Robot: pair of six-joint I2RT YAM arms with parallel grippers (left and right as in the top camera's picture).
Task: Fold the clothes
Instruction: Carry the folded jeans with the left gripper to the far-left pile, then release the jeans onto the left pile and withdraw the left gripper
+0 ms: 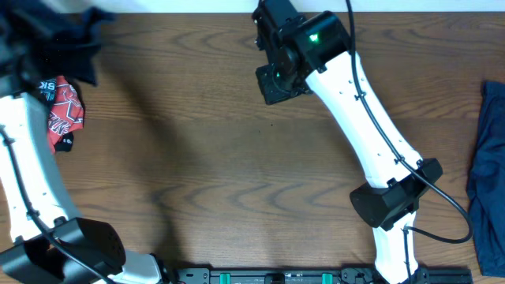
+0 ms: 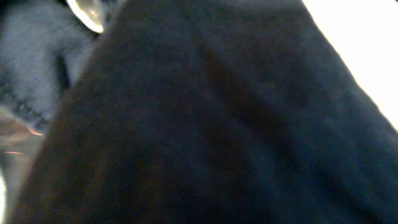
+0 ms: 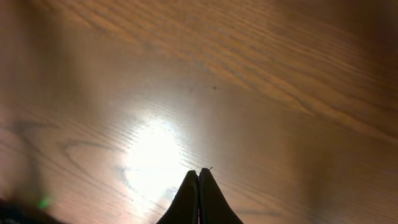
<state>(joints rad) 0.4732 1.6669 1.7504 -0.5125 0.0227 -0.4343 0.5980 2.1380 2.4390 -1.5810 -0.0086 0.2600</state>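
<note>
Lengthwise, navy garment (image 1: 491, 173) runs near-to-far along table (image 1: 221, 142) right side.

Blurred, wrinkled dark navy-blue soft cloth (image 2: 217, 137) fills nearly the whole frame, close against the lens. At upper left shows a paler blue-grey fuzzy fabric (image 2: 31, 56) — at upper right, a glaring white patch (image 2: 367, 37).

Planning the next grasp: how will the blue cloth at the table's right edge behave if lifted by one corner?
The blue cloth shows soft folds, so it will probably hang limp. It looks thin, so likely light. Pushed on the wooden table, it may bunch rather than slide.
</note>
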